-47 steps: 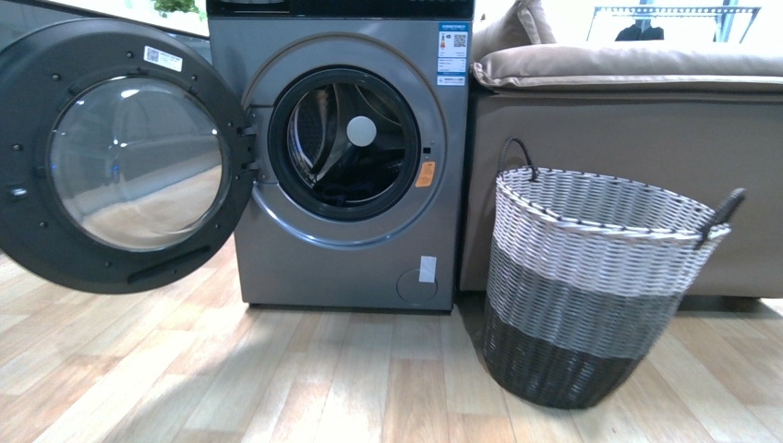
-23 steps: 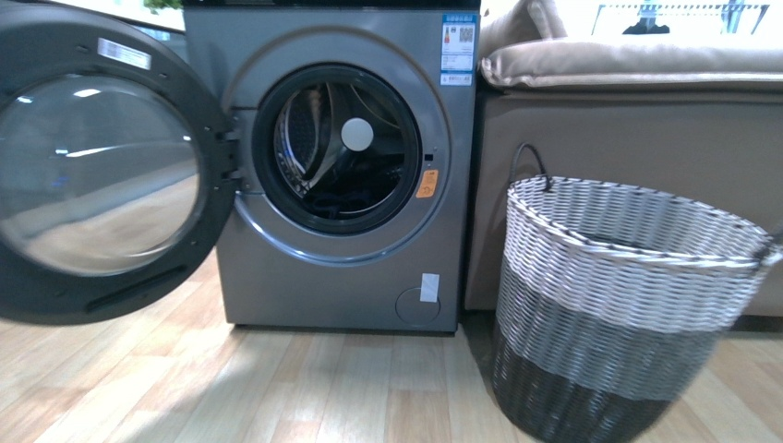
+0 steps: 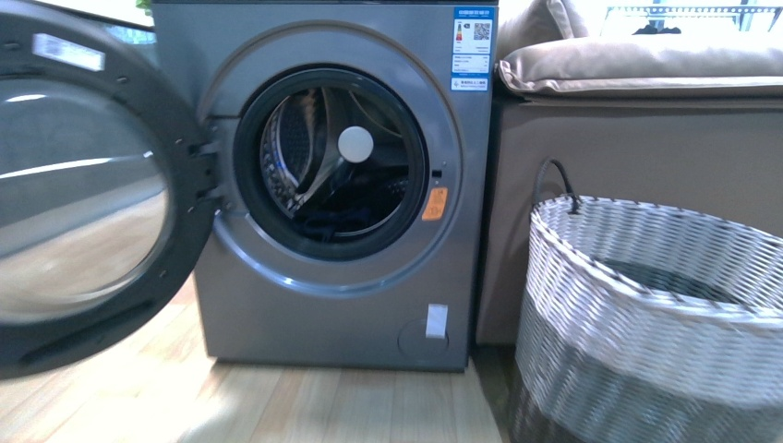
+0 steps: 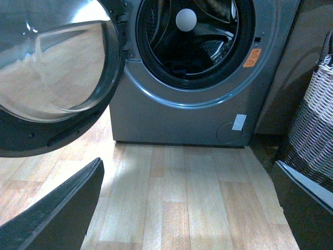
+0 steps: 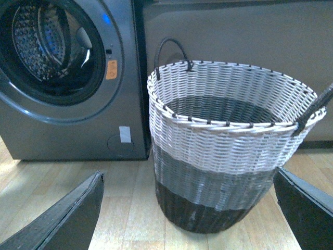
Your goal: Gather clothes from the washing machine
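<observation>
Low within round-mouthed grey metallic washing machine (image 3: 314, 309), seemingly soft dark clothes (image 3: 325, 218); left tool (image 4: 187, 169), right tool (image 5: 188, 177) wide.

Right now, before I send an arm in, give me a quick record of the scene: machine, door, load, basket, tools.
washing machine: grey front-loader, straight ahead
door: fully open, swung out to the left
clothes: dark fabric lying low in the drum, not yet taken out
basket: woven, upright on the floor right of the machine, in front of the sofa; no clothes visible inside
left tool: open, holding nothing, facing the drum mouth
right tool: open, holding nothing, facing the basket
</observation>
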Robot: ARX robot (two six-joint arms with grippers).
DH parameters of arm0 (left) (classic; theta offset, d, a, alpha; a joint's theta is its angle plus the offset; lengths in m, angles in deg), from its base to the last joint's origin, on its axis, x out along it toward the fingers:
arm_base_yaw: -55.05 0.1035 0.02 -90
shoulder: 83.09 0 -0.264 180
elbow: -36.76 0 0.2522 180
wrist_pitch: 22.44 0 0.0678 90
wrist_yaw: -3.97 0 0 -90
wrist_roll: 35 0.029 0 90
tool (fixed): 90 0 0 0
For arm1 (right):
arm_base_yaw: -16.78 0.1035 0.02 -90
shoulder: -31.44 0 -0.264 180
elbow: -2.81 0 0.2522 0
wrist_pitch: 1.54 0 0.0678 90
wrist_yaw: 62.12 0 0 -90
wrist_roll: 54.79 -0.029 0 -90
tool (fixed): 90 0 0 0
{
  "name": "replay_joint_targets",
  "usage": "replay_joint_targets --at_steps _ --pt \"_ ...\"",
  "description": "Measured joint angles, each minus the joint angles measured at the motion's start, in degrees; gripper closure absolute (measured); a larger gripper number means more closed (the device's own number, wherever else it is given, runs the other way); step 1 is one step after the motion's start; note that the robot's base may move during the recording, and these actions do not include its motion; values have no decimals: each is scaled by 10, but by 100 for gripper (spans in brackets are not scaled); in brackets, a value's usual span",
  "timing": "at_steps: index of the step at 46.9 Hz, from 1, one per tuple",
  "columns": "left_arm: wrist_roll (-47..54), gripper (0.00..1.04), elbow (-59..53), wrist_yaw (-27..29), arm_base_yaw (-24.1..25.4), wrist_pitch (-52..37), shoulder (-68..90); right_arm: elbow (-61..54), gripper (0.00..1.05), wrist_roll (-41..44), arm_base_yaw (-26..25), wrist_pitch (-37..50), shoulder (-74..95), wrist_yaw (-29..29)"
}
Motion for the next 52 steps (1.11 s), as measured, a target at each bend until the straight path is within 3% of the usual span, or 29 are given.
replay_joint_targets --at_steps 52 --pt "0 6 0 -2 0 0 2 0 8 0 0 0 0 1"
